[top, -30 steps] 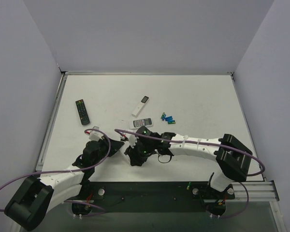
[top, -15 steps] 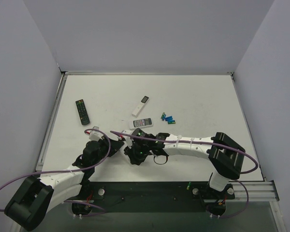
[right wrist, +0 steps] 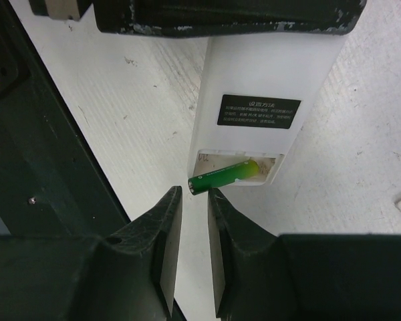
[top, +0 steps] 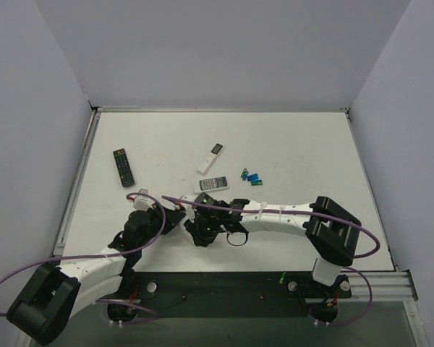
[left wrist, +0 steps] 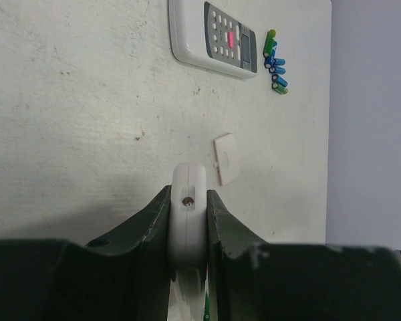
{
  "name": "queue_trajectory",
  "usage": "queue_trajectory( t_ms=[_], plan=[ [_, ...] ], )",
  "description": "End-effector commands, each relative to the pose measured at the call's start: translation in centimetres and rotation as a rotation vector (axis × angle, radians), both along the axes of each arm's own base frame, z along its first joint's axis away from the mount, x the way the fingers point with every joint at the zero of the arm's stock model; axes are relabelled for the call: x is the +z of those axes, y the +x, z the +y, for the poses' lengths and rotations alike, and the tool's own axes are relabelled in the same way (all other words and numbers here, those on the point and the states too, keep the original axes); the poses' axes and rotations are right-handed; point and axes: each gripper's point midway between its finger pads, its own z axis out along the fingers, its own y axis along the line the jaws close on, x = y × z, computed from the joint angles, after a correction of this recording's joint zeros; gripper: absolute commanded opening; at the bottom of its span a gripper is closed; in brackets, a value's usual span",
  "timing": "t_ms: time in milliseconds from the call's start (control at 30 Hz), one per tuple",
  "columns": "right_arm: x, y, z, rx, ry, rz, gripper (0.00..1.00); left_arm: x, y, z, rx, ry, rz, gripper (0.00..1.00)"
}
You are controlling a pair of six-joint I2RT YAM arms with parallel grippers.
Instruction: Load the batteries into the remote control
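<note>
Clamping the remote control [right wrist: 247,70] by its front and back faces, the left gripper [left wrist: 187,198] has both fingers pressed tight on the white casing. The plain back faces the right wrist cam, w/ the battery bay [right wrist: 273,164] uncovered. One green battery [right wrist: 224,176] lies slantwise in the bay, one end inside and the other poking out over the bay's edge. The right gripper [right wrist: 195,200] sits right at that loose end, fingers a narrow slit apart w/ nothing btwn them. Whether the tips touch the cell can't be told.

From above, both grippers meet left of centre, close to the front edge of the table [top: 304,144], and the arms take up most of that front strip. A short grey-faced remote [top: 212,183] lies just beyond the grippers. The loose batteries [top: 252,177] cluster just to its right, and a white remote w/ grey screen [top: 210,157] lies a bit farther back. A small white cover [left wrist: 226,158] lies flat near the held remote, not touching it. The long black remote [top: 124,167] lies near the left rail [top: 76,188]. The widest open tabletop is on the right side and along the back, up to the walls [top: 224,50].
</note>
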Motion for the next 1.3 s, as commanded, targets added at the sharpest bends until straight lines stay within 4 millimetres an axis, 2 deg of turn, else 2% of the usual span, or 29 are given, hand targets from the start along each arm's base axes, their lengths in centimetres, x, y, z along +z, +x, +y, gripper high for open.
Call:
queue_trajectory(
  t_ms=[0,700,1267],
  plan=[
    [1.0,0.4,1.1,-0.009,0.026,-0.008,0.18,0.2,0.1,0.2,0.012,-0.015,-0.015,0.00],
    [-0.5,1.3,1.1,-0.065,-0.027,-0.004,0.08,0.4,0.0,0.0,0.007,-0.032,-0.017,0.00],
    [-3.1,1.6,0.4,-0.088,-0.122,0.023,0.04,0.7,0.0,0.1,0.018,-0.046,-0.017,0.00]
  ],
)
